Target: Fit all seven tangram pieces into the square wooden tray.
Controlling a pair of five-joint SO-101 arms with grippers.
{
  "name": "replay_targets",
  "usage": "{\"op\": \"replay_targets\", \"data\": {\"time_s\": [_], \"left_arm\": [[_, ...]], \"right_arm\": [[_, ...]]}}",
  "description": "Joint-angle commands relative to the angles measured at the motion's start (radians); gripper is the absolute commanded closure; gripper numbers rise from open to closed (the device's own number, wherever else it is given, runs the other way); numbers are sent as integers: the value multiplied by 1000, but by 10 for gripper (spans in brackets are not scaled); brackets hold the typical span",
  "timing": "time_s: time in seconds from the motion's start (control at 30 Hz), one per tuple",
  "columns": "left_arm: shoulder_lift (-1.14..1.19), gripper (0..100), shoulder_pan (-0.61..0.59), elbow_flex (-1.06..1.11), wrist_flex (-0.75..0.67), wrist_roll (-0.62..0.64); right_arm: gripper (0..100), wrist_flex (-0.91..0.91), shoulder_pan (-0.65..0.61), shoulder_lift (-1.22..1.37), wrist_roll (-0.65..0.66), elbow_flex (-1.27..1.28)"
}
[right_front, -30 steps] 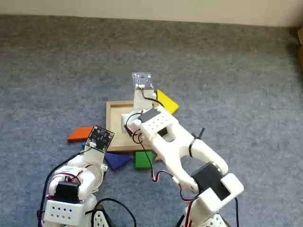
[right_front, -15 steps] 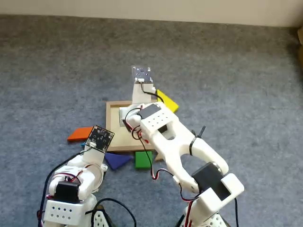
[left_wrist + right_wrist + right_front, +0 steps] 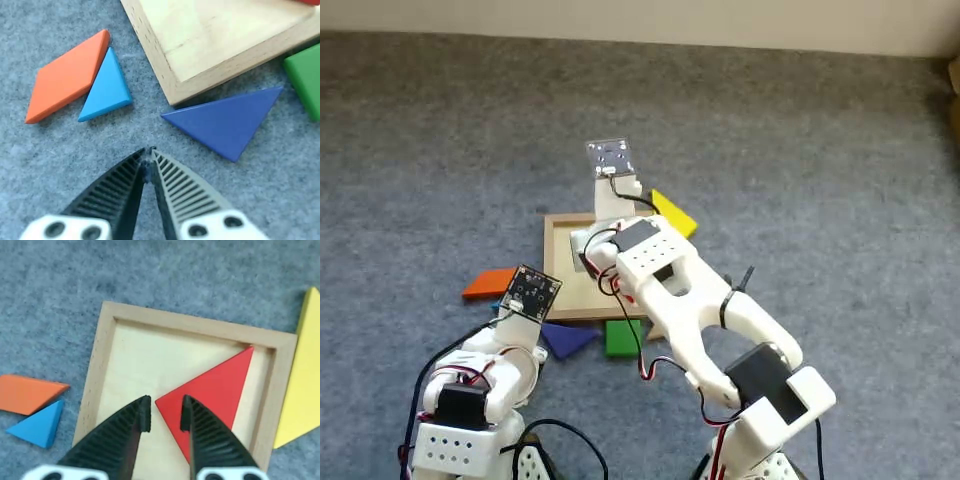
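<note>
1. the right gripper [image 3: 165, 415] hangs over the wooden tray [image 3: 200, 326], its jaws a narrow gap apart and clasping nothing. a corner of the red triangle [image 3: 215, 390], which lies flat inside the tray, sits beneath that gap.
2. the left gripper [image 3: 150, 152] sits low over the grey carpet [image 3: 800, 150], jaws pressed together and empty, near the dark blue triangle [image 3: 227, 120].
3. outside the tray, the yellow piece [image 3: 300, 380] lies just beside one rim. the orange parallelogram [image 3: 67, 75] and light blue triangle [image 3: 106, 87] touch edge to edge, and the green square [image 3: 305, 82] lies near the rim.
4. we judge the pieces light, stiff and thin, with smooth painted faces that may slip. we would pinch one across opposite edges, near its middle, letting the soft carpet yield under the fingertips.
</note>
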Motion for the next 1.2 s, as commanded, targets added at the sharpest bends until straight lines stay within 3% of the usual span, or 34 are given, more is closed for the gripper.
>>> {"op": "replay_targets", "data": {"time_s": [0.0,0.2,0.43,0.63,0.83,1.03,1.17], "left_arm": [[-50,994,-5,19,2,5],[-50,994,-5,19,2,5],[-50,994,-5,19,2,5],[-50,994,-5,19,2,5],[-50,994,-5,19,2,5],[-50,994,-5,19,2,5],[-50,994,-5,19,2,5]], "right_arm": [[903,-22,5,28,12,13],[903,-15,91,104,14,22],[903,140,173,101,170,12],[904,159,180,101,173,-41],[904,286,183,39,175,-162],[904,272,231,-30,172,-193],[904,105,282,13,173,-186]]}}
